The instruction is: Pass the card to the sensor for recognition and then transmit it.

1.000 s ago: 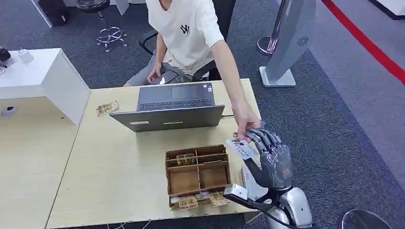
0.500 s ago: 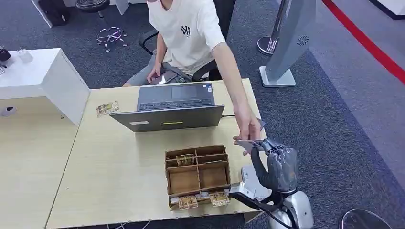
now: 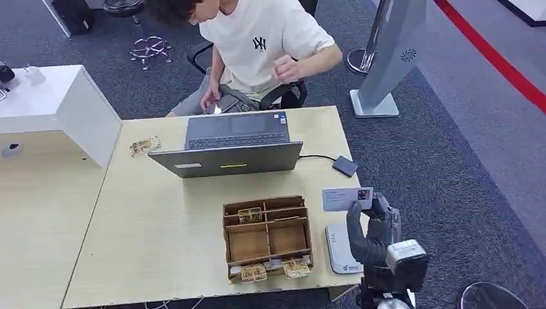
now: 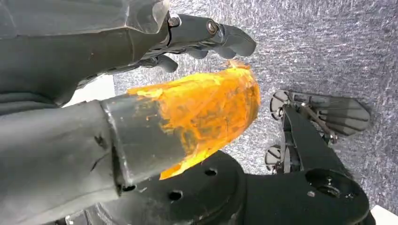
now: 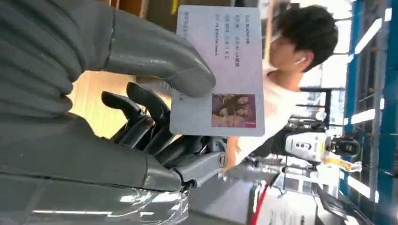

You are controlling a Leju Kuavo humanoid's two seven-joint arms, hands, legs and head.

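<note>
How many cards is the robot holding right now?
1. A single card is pinched in the right hand, held up above the white reader at the table edge. Another could hide behind it, but none shows.

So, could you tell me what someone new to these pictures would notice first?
Most striking is the pale rectangular ID card with a small photo, held up by the robot's grey right hand above the table's right edge. Just below it on the table lies the flat white card sensor, beside a brown wooden compartment box. Behind an open grey laptop sits a person in a white T-shirt.
</note>
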